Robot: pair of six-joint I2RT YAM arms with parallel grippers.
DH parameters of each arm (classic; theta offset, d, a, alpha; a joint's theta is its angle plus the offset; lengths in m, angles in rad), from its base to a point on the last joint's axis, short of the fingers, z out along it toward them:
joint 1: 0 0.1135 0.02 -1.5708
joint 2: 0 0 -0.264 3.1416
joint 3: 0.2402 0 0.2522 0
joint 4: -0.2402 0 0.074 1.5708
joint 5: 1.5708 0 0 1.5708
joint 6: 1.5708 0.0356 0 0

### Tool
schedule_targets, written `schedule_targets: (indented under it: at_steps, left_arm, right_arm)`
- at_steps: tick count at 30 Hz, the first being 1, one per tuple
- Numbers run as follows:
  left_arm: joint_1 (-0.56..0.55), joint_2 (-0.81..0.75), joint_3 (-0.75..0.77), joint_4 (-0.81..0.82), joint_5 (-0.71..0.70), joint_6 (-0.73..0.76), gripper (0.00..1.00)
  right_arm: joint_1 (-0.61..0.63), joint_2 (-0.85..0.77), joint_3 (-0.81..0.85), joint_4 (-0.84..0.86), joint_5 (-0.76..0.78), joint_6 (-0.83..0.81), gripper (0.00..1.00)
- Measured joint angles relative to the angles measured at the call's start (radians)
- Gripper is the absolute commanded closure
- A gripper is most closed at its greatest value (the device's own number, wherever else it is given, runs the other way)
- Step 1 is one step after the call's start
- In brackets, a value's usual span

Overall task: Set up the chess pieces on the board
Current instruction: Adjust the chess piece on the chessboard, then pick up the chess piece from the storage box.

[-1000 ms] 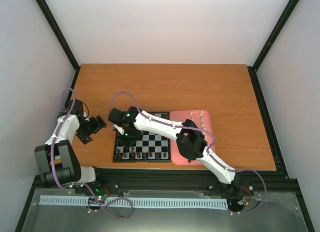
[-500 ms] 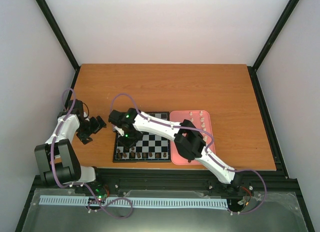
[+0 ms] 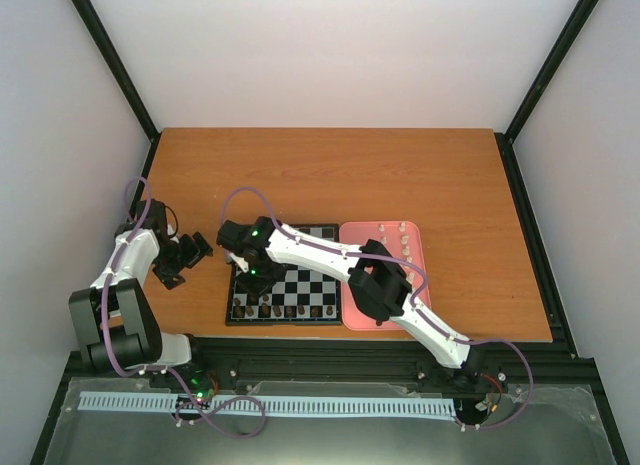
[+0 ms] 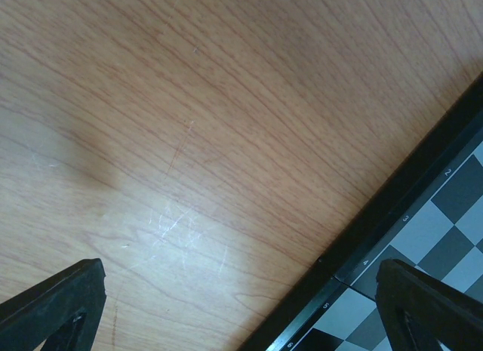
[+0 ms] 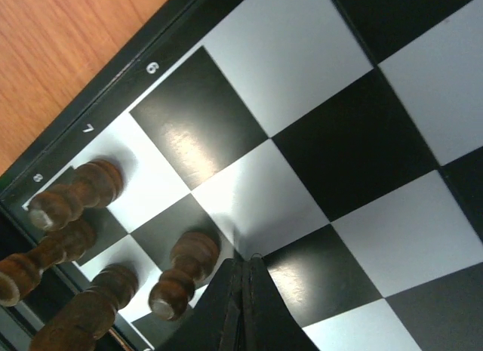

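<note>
Since a second ago the right arm's wrist has edged slightly down above the board (image 3: 305,283); the left arm has not moved. At far left, the left hand (image 3: 186,257) hangs over the bare tabletop (image 3: 330,175) just beside the board's left edge, its fingers (image 4: 56,298) spread wide with nothing between them. The board lies at the tabletop's near edge, with dark pieces (image 3: 285,310) lined along its near side. The right hand (image 5: 243,272) points down at the board's left part, fingers pressed together and empty, their tips just beside a dark pawn (image 5: 183,274); whether they touch it I cannot tell. To the right, against the board, a pink tray (image 3: 352,233) holds the cream pieces (image 3: 404,241).
</note>
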Motion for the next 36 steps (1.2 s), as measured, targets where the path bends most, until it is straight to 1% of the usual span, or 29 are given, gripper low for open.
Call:
schedule_targets:
  at_steps: [2,5,7,9,13,17,21,24,26,30,36]
  left_arm:
    - [0.0,0.0,0.0,0.0,0.0,0.0,0.0]
    - [0.0,0.0,0.0,0.0,0.0,0.0,0.0]
    - [0.0,0.0,0.0,0.0,0.0,0.0,0.0]
    - [0.0,0.0,0.0,0.0,0.0,0.0,0.0]
    - [0.0,0.0,0.0,0.0,0.0,0.0,0.0]
    - [0.0,0.0,0.0,-0.001,-0.004,0.0,0.0]
    - [0.0,0.0,0.0,-0.001,-0.006,0.0,0.0]
    - [0.0,0.0,0.0,-0.001,-0.008,0.0,0.0]
    - [-0.001,0.0,0.0,-0.001,-0.008,0.0,0.0]
    - [-0.002,0.0,0.0,-0.001,-0.01,0.0,0.0]
    - [-0.003,0.0,0.0,-0.002,-0.012,0.0,0.0]
  right_arm:
    - [0.0,0.0,0.0,0.0,0.018,0.004,0.96]
    - [-0.003,0.0,0.0,0.005,0.051,0.016,0.92]
    - [-0.005,-0.003,-0.003,0.013,0.088,0.03,0.88]
    - [-0.01,-0.024,-0.034,0.027,0.126,0.046,0.78]
    - [-0.055,-0.14,-0.196,0.069,0.189,0.082,0.68]
    - [-0.169,-0.307,-0.381,0.108,0.235,0.109,0.58]
    - [-0.294,-0.452,-0.529,0.13,0.299,0.114,0.55]
    - [-0.354,-0.518,-0.643,0.138,0.32,0.111,0.55]
    - [-0.381,-0.535,-0.714,0.143,0.318,0.111,0.55]
    - [-0.414,-0.537,-0.805,0.148,0.306,0.103,0.55]
    - [-0.428,-0.537,-0.826,0.165,0.306,0.089,0.55]
